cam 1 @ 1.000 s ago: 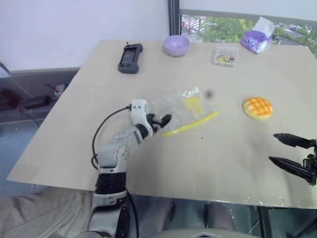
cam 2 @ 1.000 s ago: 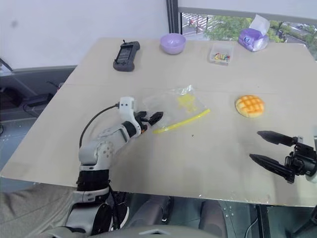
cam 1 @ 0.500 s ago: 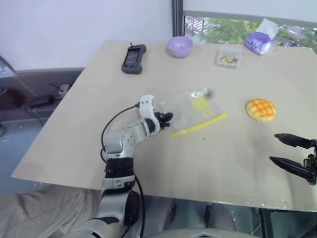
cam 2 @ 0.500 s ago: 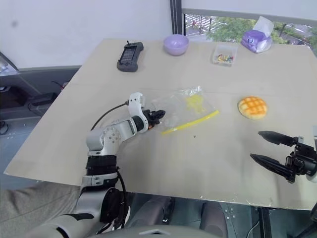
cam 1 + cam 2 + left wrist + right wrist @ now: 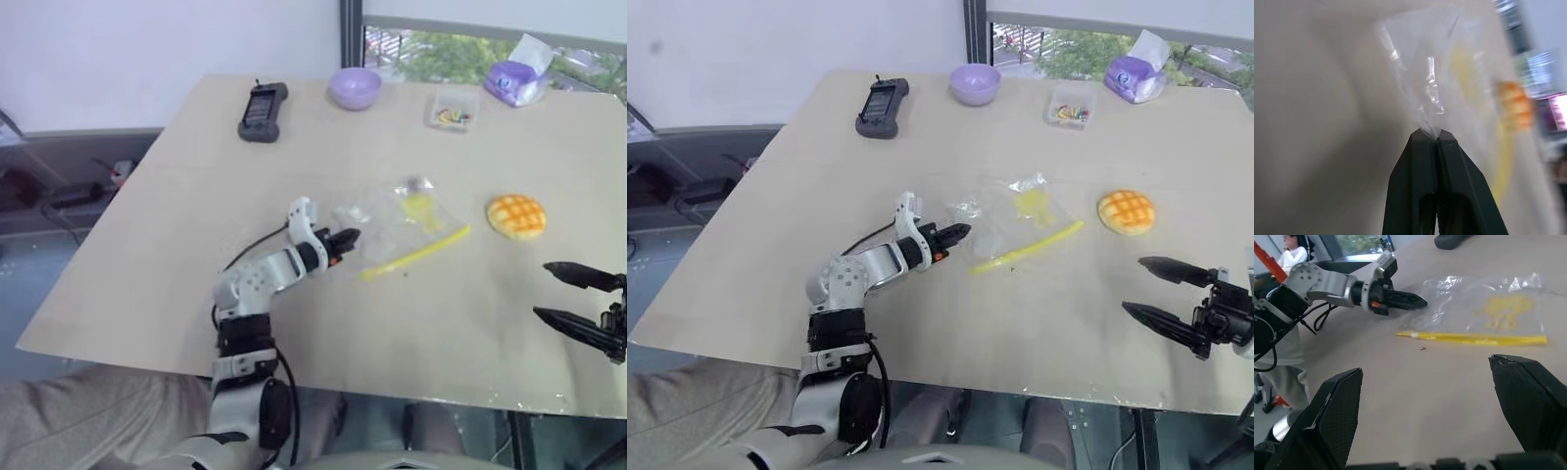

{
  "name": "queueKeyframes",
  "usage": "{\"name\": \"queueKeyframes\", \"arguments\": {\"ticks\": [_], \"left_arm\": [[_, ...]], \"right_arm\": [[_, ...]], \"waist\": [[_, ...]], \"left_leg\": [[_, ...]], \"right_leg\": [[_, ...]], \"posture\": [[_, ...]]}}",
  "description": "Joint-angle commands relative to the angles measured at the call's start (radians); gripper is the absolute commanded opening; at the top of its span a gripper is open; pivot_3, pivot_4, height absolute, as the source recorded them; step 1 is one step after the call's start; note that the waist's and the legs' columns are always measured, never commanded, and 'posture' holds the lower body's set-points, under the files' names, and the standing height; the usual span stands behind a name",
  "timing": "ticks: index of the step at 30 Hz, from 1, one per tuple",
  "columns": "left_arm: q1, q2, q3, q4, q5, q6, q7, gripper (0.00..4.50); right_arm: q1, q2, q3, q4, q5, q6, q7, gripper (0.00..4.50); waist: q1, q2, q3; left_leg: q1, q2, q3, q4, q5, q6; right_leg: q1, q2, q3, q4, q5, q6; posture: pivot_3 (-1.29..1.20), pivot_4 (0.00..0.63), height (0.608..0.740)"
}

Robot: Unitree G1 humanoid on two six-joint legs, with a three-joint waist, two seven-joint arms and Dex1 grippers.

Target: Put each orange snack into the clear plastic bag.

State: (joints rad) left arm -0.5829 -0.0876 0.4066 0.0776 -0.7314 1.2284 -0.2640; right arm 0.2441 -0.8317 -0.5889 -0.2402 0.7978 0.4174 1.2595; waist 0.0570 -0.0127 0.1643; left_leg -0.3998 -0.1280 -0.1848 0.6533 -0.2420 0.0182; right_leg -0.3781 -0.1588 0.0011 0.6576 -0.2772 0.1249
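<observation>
Broadly, we take the beige table [image 5: 294, 323] as our landmark, and everything below is placed against it.

Near the table's middle lies the clear plastic bag [image 5: 397, 220], crinkled, with yellow print on it and its yellow strip along the edge nearer the robot. We see the bag's left corner lifted a little off the tabletop.

Over the table's left-centre, the left gripper [image 5: 345, 238] points toward the bag. We read its fingers as pressed fully together, pinching that left corner of the film; the left wrist view shows the plastic rising straight out from between the two closed tips.

At the table's near right edge hangs the right gripper [image 5: 554, 292], its two black fingers spread wide with nothing between them. We see it well apart from the bag.

On the table's right half, just beyond the bag's right end, sits the orange snack [image 5: 514, 215], domed and crosshatched, resting on the bare surface and outside the bag.

Along the table's far edge we note, from left to right, a dark handheld device [image 5: 262, 112], a lilac bowl [image 5: 354, 88], a small clear box of colourful bits [image 5: 451, 110], and a purple tissue pack [image 5: 516, 78] at the far right corner.
</observation>
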Motion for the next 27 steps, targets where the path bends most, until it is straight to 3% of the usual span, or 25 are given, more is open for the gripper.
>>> {"name": "queueKeyframes", "arguments": {"ticks": [1, 6, 11, 18, 27], "left_arm": [[-0.053, -0.04, 0.09, -0.056, -0.171, 0.09, 0.037, 0.11], [-0.101, -0.109, 0.201, -0.001, -0.334, 0.167, 0.193, 0.11], [-0.121, -0.162, 0.239, 0.065, -0.545, 0.204, 0.375, 0.11], [-0.066, -0.167, 0.137, 0.089, -0.839, 0.104, 0.613, 0.11], [-0.003, -0.082, -0.048, 0.075, -1.099, -0.064, 0.754, 0.11]], "right_arm": [[-0.026, 0.006, 0.037, -0.044, -0.032, 0.007, -0.073, 4.5], [-0.089, 0.04, 0.172, -0.089, -0.192, -0.055, -0.211, 4.5], [-0.228, 0.056, 0.402, -0.002, -0.581, -0.22, -0.439, 4.5], [-0.369, 0.069, 0.612, 0.194, -0.92, -0.386, -0.61, 4.5], [-0.488, 0.167, 0.688, 0.312, -1.045, -0.469, -0.757, 4.5]], "waist": [[-0.007, -0.002, 0.001], [-0.031, -0.002, 0.001], [-0.044, -0.003, 0.002], [-0.042, -0.004, 0.001], [-0.044, -0.008, -0.002]], "left_leg": [[0.0, 0.0, 0.0, 0.0, 0.0, 0.0], [0.0, 0.001, 0.001, 0.0, 0.0, 0.0], [0.001, 0.0, 0.001, 0.001, 0.0, 0.0], [0.001, 0.0, 0.003, 0.002, 0.0, -0.001], [0.006, 0.001, 0.01, 0.004, 0.0, -0.001]], "right_leg": [[0.0, 0.0, 0.0, 0.0, 0.0, 0.0], [0.0, 0.0, 0.001, 0.0, 0.0, 0.0], [-0.001, 0.0, 0.003, 0.001, 0.0, 0.001], [-0.002, 0.0, 0.006, 0.002, 0.0, 0.001], [-0.001, 0.002, 0.014, 0.004, 0.002, 0.002]], "posture": [[0.0, 0.15, 0.74], [0.0, 0.15, 0.74], [0.0, 0.15, 0.74], [0.0, 0.15, 0.74], [0.0, 0.15, 0.74]]}}
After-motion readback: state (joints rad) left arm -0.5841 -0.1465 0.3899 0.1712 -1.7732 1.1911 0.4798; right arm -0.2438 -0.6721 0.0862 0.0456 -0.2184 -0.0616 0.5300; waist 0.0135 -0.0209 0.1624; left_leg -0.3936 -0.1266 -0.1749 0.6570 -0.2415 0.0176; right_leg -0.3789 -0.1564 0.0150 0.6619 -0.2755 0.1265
